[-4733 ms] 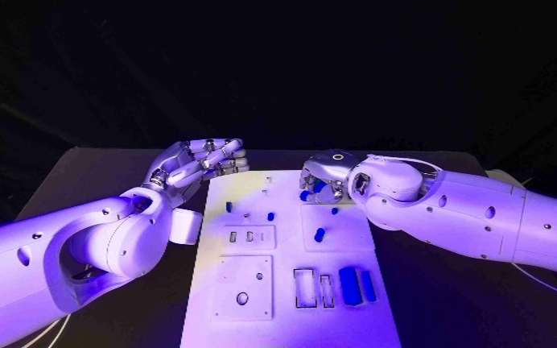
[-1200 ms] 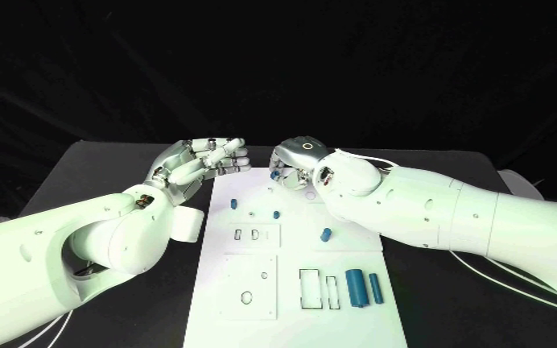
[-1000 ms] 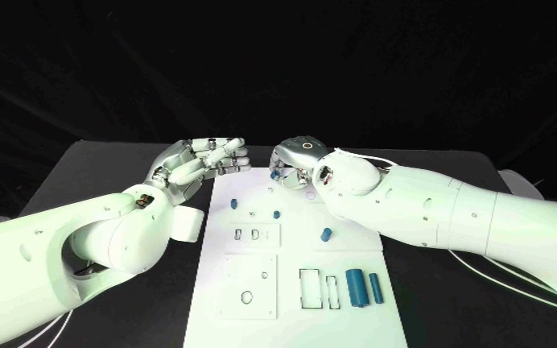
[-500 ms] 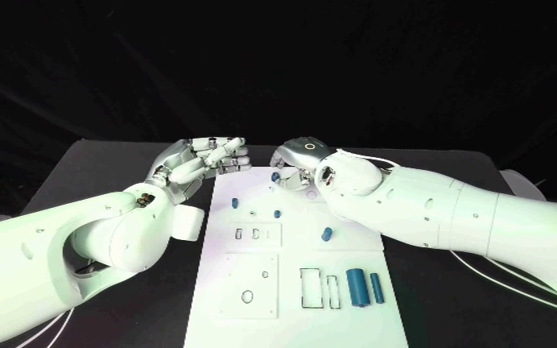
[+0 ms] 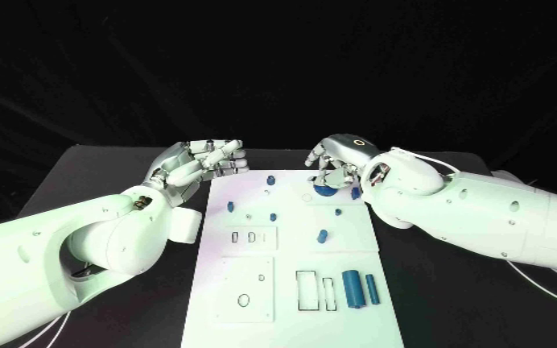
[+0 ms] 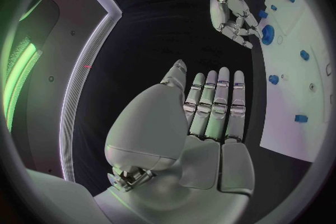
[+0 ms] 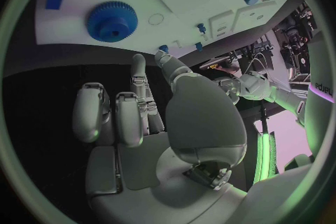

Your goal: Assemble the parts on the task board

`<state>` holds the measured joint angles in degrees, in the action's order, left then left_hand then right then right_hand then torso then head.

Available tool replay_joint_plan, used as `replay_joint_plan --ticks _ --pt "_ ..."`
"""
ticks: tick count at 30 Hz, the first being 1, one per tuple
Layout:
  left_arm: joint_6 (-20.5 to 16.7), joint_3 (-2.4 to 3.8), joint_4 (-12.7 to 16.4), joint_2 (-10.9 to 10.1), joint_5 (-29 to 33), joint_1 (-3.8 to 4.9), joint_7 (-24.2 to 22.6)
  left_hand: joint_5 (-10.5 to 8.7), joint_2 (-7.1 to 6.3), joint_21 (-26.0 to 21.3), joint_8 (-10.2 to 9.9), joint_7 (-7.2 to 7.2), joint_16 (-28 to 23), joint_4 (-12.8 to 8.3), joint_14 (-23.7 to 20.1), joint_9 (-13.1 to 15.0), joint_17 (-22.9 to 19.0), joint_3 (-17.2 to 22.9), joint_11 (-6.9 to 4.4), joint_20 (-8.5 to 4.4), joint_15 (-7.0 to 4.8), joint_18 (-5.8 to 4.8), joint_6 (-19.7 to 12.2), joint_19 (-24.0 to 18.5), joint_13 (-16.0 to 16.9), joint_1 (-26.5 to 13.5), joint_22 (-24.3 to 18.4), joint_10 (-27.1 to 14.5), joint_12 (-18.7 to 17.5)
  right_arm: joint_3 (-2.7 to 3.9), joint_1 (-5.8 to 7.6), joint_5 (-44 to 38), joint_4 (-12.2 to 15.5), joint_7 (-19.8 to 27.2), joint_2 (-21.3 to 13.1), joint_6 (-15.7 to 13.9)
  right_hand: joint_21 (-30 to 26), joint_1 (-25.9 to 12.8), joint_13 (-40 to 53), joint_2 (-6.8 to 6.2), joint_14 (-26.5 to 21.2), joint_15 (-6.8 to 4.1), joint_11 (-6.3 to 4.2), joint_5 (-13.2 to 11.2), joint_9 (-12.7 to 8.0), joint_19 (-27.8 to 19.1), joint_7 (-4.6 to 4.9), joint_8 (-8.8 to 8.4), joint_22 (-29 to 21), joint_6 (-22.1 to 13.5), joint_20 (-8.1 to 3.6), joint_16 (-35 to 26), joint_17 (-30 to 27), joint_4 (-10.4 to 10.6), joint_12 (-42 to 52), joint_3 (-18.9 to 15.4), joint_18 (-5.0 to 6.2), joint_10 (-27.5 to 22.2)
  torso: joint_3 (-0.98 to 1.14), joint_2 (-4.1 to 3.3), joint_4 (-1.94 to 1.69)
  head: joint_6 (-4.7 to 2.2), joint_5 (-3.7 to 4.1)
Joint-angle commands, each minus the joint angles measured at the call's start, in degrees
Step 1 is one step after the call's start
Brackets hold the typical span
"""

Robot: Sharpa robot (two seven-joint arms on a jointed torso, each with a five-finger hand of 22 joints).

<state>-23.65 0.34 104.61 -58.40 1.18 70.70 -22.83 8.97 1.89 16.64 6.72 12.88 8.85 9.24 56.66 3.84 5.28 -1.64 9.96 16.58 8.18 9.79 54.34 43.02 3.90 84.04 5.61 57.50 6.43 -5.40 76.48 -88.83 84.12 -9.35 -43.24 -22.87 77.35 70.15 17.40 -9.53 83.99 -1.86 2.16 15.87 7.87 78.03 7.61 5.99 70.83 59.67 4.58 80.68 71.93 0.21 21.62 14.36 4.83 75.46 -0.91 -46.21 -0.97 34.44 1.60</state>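
The white task board (image 5: 290, 259) lies in the middle of the table. A blue gear (image 5: 326, 190) lies flat near its far right edge, also seen in the right wrist view (image 7: 111, 21). My right hand (image 5: 336, 163) hangs just above the gear with its fingers pointing down and nothing in them. A small blue peg (image 5: 270, 179) stands at the far middle of the board. My left hand (image 5: 204, 163) hovers off the board's far left corner, fingers straight and empty (image 6: 210, 112). Several small blue parts (image 5: 322, 236) dot the board's middle.
Two large blue cylinders (image 5: 352, 287) lie side by side at the board's near right, beside empty rectangular slots (image 5: 304, 289). A square plate with a round hole (image 5: 244, 287) sits at the near left. Black table (image 5: 105, 179) surrounds the board.
My right hand has moved to the right, off the small blue peg at the board's far middle, and now hangs over the blue gear. The left hand has stayed in place.
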Motion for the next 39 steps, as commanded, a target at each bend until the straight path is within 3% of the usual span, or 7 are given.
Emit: replay_joint_plan --ticks 1,3,4,9,22,39 --pt "1.53 0.04 -0.07 0.06 0.12 0.09 -0.12 0.18 0.53 -0.14 -0.20 0.32 -0.39 -0.13 0.13 -0.09 -0.05 -0.05 0.50 0.00 0.37 0.37 -0.04 0.20 -0.09 0.05 -0.08 0.01 -0.26 0.05 0.09 6.74 1.46 -1.95 -2.13 5.05 1.48 0.02 13.58 -0.18 3.57 0.06 0.06 0.30 0.36 1.50 -0.51 0.69 2.35 -1.51 -0.16 2.66 4.64 1.17 14.34 -3.42 -1.01 0.02 0.01 0.19 0.44 -0.13 0.09" --pt "1.59 0.04 -0.15 0.09 0.12 0.09 -0.10 0.18 0.53 -0.14 -0.20 0.32 -0.39 -0.13 0.13 -0.09 -0.05 -0.05 0.50 0.00 0.37 0.37 -0.04 0.20 -0.09 0.05 -0.08 0.01 -0.26 0.07 0.14 7.27 1.76 -2.18 -3.20 6.35 2.20 2.27 38.39 0.91 4.00 0.51 0.59 1.08 1.42 2.07 -0.38 2.95 3.74 -3.28 0.16 4.76 8.15 2.84 38.50 -7.87 -1.24 -4.82 0.09 0.22 0.52 -0.07 0.08" --pt "1.62 0.04 -0.20 0.10 0.12 0.09 -0.09 0.18 0.53 -0.14 -0.20 0.32 -0.39 -0.13 0.13 -0.09 -0.05 -0.05 0.50 0.00 0.37 0.37 -0.04 0.20 -0.09 0.05 -0.08 0.01 -0.26 0.08 0.15 7.46 1.77 -2.30 -3.59 6.82 2.42 1.58 42.98 1.26 4.24 0.56 0.73 1.29 1.53 2.29 0.09 3.24 4.16 -3.80 0.36 5.36 9.41 3.79 43.07 -8.71 -1.33 -2.28 0.12 0.23 0.53 -0.08 0.11" --pt "1.73 0.04 -0.32 0.15 0.12 0.09 -0.02 0.18 0.53 -0.14 -0.20 0.32 -0.39 -0.13 0.13 -0.09 -0.05 -0.05 0.50 0.00 0.37 0.37 -0.04 0.20 -0.09 0.05 -0.08 0.01 -0.26 0.09 0.17 7.96 0.89 -2.85 -4.18 8.59 3.24 2.61 53.87 1.66 4.94 1.12 1.18 3.07 2.25 3.11 0.46 5.11 5.71 -5.65 0.84 7.14 13.04 5.52 53.30 -11.76 -1.57 1.85 0.10 0.17 0.45 -0.13 0.23" --pt "1.79 0.03 -0.42 0.11 0.12 0.09 0.07 0.18 0.53 -0.14 -0.20 0.32 -0.39 -0.13 0.13 -0.09 -0.05 -0.05 0.50 0.00 0.37 0.37 -0.04 0.20 -0.09 0.05 -0.08 0.01 -0.26 0.03 -0.13 8.30 -2.78 -2.96 -1.69 10.26 3.86 4.06 57.56 2.28 5.33 1.53 1.62 3.71 2.68 3.72 0.89 6.41 6.88 -7.54 1.23 8.04 15.00 6.63 56.62 -13.50 -1.78 3.18 0.02 0.13 0.47 0.35 0.13" --pt "1.87 0.03 -0.59 0.19 0.12 0.09 0.14 0.18 0.53 -0.14 -0.20 0.32 -0.39 -0.13 0.13 -0.09 -0.05 -0.05 0.50 0.00 0.37 0.37 -0.04 0.20 -0.09 0.05 -0.08 0.01 -0.26 -0.05 -0.28 6.11 -4.81 -3.22 0.57 10.18 4.18 4.77 58.52 2.83 5.41 1.60 1.66 4.33 2.88 4.02 0.92 7.02 7.41 -7.69 1.32 8.23 15.41 6.74 57.45 -13.57 -1.89 3.67 0.11 0.16 0.39 0.63 0.11"
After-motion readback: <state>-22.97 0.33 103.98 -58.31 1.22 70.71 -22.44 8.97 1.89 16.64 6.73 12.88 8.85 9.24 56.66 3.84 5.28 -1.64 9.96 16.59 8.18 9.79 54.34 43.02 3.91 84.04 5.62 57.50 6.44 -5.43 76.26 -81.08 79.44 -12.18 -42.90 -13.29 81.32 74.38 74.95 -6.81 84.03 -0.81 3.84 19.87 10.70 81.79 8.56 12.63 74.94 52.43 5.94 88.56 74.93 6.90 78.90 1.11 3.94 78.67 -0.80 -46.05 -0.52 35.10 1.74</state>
